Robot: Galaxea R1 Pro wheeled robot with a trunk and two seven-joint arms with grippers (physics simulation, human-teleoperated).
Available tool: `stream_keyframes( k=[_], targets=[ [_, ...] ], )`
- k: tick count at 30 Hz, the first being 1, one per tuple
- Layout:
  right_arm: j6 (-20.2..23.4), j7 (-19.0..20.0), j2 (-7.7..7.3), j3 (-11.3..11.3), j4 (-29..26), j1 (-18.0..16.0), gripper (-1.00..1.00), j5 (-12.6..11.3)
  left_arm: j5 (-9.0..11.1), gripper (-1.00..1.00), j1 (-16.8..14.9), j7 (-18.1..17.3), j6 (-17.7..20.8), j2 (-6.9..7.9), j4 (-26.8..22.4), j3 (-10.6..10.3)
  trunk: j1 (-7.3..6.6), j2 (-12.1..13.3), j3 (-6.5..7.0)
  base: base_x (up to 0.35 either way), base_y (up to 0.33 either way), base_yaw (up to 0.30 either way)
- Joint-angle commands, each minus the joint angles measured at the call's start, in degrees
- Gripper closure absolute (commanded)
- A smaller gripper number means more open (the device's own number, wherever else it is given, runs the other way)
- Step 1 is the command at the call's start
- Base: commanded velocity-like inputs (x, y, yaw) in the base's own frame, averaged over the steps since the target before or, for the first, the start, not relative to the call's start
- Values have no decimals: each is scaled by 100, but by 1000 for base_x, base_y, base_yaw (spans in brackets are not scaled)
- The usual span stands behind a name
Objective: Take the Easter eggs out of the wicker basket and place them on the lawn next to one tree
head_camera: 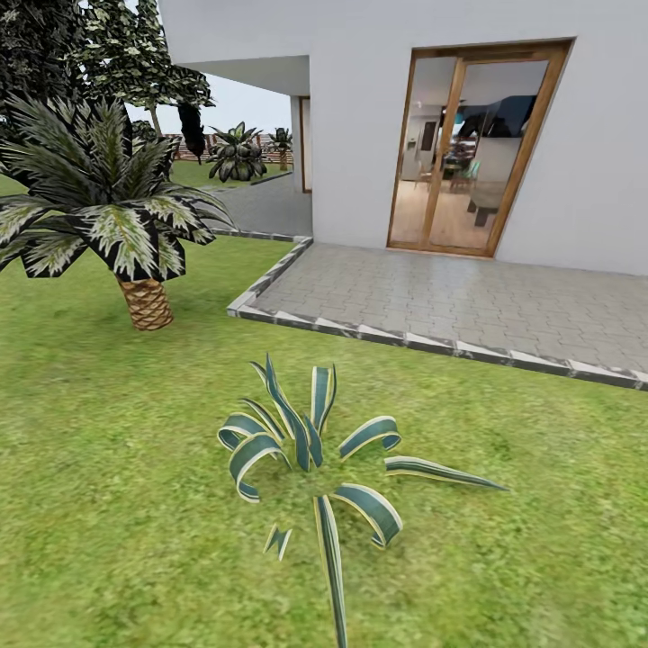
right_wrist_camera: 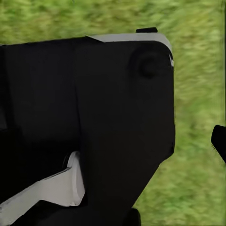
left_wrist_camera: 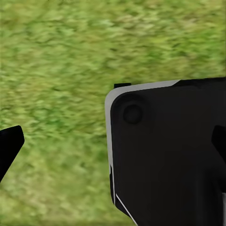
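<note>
**Robot crosses garden lawn with basket and eggs yet to be found**

In the left wrist view, one dark fingertip of the left claw juts in over blurred grass beside a large black body panel; its partner is cut off at the frame's edge, so how wide the claw stands cannot be told, though nothing appears between the tips. The right claw offers the same: a single black tip at the margin, the robot's own dark casing across most of the frame, grass behind. Its opening cannot be judged either.

Further out, the head view looks over the lawn, wide, flat and bright green. A striped, spiky-leaved plant sits directly ahead. To the left stands a short palm with a scaly trunk. Grey paving runs before the white house and its wood-framed glass door. Dark conifers rise at upper left, with a strip of brown fence possibly visible far beyond.

The step in hand reads as travel and search. Done well, it likely means steering around the spiky plant rather than over it, keeping both arms tucked, and turning the base or head to sweep the grass until the basket comes into sight. The palm could be a fit target tree.
</note>
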Motion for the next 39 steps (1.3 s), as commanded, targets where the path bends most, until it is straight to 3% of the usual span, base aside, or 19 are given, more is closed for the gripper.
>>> stream_keyframes(
  k=[1, 4, 11, 39],
  targets=[
    [328, 8, 6, -96, -327, 12, -100, -4, -2, -100, -4, 4, -19, 2, 4, -25, 3, -10, -10, 0, 0, 0],
    [831, 12, 6, -216, -797, 18, -100, -3, -2, -100, -4, 4, -19, 2, 4, -23, 3, -10, -10, 0, 0, 0],
    [1359, 15, 5, -304, -1151, -36, -100, 1, -2, -100, -4, 4, -19, 2, 4, -24, 3, -10, -10, 0, 0, 0],
    [1459, 24, 23, -302, -1207, -349, -100, -4, -2, -100, -4, 4, -19, 2, 4, -25, 3, -10, -10, 0, 33, 0]
  ],
)
